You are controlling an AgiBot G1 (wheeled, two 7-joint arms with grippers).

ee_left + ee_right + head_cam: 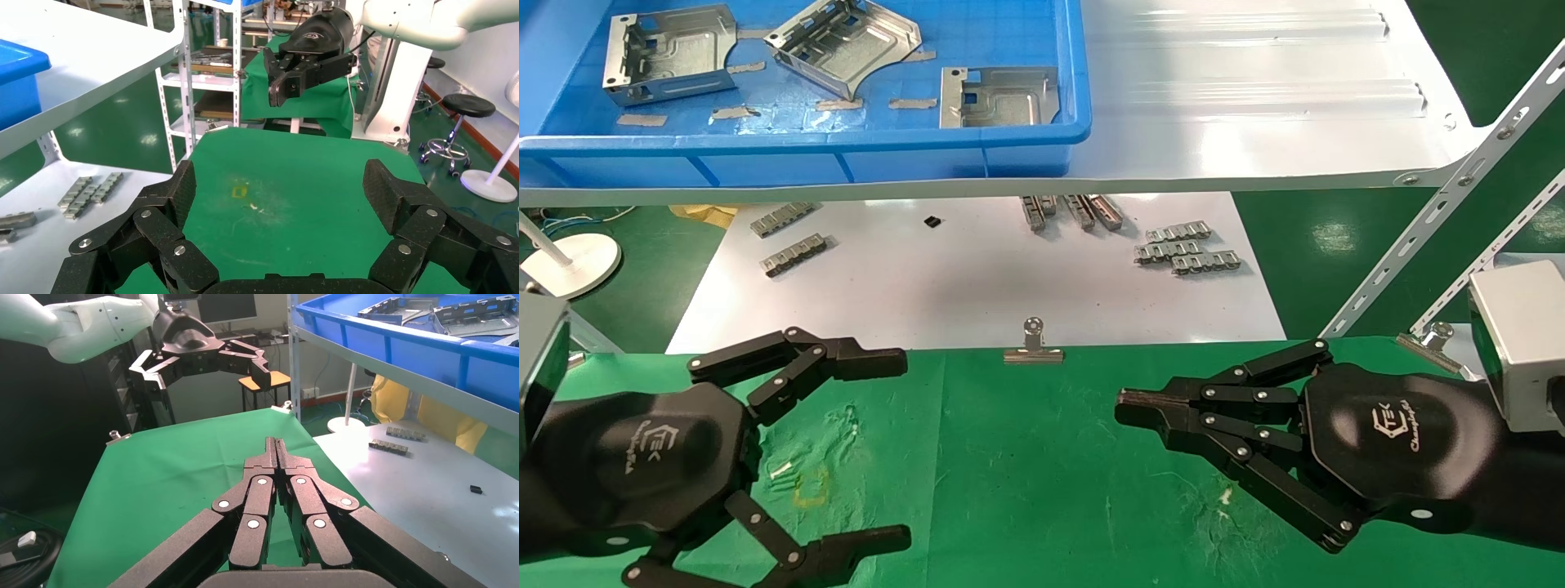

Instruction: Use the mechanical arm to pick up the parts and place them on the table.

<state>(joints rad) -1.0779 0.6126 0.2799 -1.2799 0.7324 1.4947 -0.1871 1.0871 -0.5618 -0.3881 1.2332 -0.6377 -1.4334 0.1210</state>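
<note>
Both arms hover over the table (1026,457), and neither holds anything. The left gripper (891,445) is spread wide; the right gripper (1128,404) has its fingers pressed together on nothing. Three parts (1001,98) lie in the blue bin (846,143) on the white shelf (1254,90), above and beyond the green cloth; none is on the table yet. Risk, as a judgement: the bin wall and the shelf edge stand between the grippers and the parts, so a low approach could strike them. The middle part (846,45) lies tilted and may slip in a pinch. The right gripper must open before it can grasp.
</note>
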